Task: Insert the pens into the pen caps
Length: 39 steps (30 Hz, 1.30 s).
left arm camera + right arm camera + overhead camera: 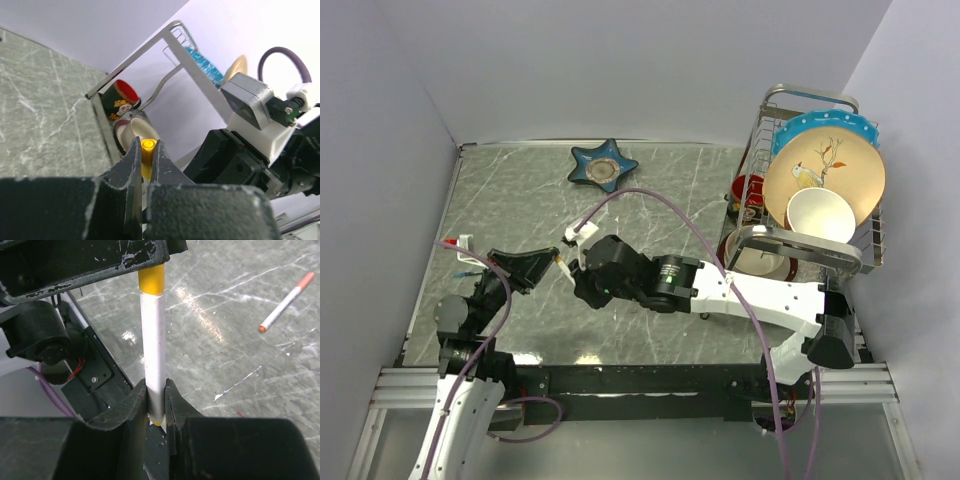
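Note:
In the right wrist view my right gripper [156, 385] is shut on a white pen [152, 345] that stands straight out from the jaws. The yellow cap [151, 280] sits on the pen's far end, and the left gripper's black fingers [90, 262] clamp it. In the left wrist view my left gripper [146, 145] is shut on that yellow cap [148, 149]. In the top view the left gripper [550, 262] and the right gripper [578, 272] meet tip to tip above the table's middle left. A second white pen [286, 302] with a red-orange end lies on the table.
A dish rack [865, 255] at the right holds plates [825, 170], a white bowl [820, 215] and a red cup [748, 188]. A blue star-shaped dish [604, 165] lies at the back. Purple cables [670, 215] loop over the arms. The table is grey marble [660, 180].

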Each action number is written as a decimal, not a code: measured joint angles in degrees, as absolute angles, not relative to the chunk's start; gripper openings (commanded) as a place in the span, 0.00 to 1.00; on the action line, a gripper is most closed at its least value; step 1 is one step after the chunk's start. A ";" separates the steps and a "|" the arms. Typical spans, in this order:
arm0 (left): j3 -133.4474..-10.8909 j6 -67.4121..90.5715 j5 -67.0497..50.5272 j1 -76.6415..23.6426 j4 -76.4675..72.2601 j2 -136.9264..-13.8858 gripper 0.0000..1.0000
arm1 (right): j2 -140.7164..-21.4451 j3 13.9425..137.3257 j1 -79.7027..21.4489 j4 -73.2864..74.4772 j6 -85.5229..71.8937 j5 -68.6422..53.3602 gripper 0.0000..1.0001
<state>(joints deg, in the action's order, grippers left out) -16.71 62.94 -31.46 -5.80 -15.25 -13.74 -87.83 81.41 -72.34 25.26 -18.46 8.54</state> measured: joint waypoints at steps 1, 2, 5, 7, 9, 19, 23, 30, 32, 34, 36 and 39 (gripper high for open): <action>-15.40 64.20 -31.16 -5.80 -17.41 -13.72 0.01 | -87.85 81.41 -71.88 25.36 -18.52 7.55 0.00; -14.63 65.01 -31.05 -5.80 -18.90 -13.63 0.01 | -87.85 81.41 -71.46 25.39 -18.59 6.55 0.00; -12.43 67.37 -30.20 -5.80 -22.74 -12.75 0.01 | -87.85 81.43 -70.32 25.34 -18.96 3.57 0.00; -11.44 68.53 -30.06 -5.80 -24.47 -12.36 0.01 | -87.85 81.43 -70.02 25.28 -19.03 2.22 0.00; -10.00 70.35 -29.67 -5.82 -27.18 -12.36 0.01 | -87.85 81.45 -69.89 25.19 -19.05 1.58 0.00; -8.51 73.19 -24.51 -8.62 -31.51 -14.50 0.01 | -89.14 83.00 -69.21 24.97 -17.28 1.69 0.00; -6.50 74.08 -21.47 -10.31 -34.94 -14.52 0.01 | -89.41 83.00 -68.99 24.62 -15.42 1.63 0.00; -7.35 70.37 -19.00 -11.25 -32.34 -17.28 0.01 | -93.62 85.84 -67.77 25.98 -13.28 1.78 0.00; -7.90 68.93 -18.87 -11.42 -31.57 -18.35 0.01 | -94.15 86.11 -67.57 26.26 -12.60 2.28 0.00; -8.12 68.25 -18.87 -11.55 -31.16 -18.72 0.01 | -94.21 86.13 -67.48 26.59 -12.03 2.79 0.00; -8.73 67.24 -18.85 -11.70 -29.89 -18.72 0.01 | -94.21 86.13 -67.48 26.70 -11.51 3.33 0.00; -9.72 66.00 -18.85 -11.75 -28.29 -18.87 0.01 | -94.21 86.13 -67.48 26.65 -10.83 3.92 0.00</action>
